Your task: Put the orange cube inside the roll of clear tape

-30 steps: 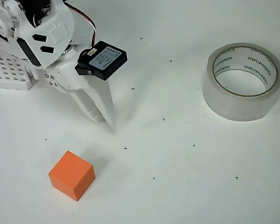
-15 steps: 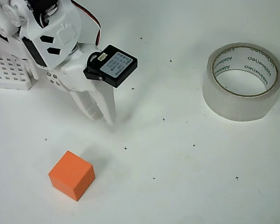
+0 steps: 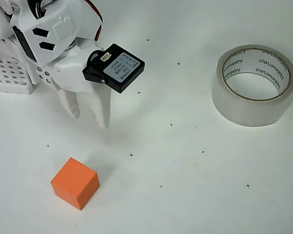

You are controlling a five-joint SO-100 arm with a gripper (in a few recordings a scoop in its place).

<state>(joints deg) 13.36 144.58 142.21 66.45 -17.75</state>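
Dark, mirrored "Nastaep"-like lettering, hard to read, on the tape roll's [image 3: 254, 86] inner wall

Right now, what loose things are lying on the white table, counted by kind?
Orange cube: 1
Roll of clear tape: 1
Total: 2

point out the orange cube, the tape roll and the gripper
orange cube [image 3: 74, 183], overhead view, its top face
roll of clear tape [image 3: 244, 113], overhead view, its outer wall
gripper [image 3: 87, 116], overhead view, midway between the parted fingertips
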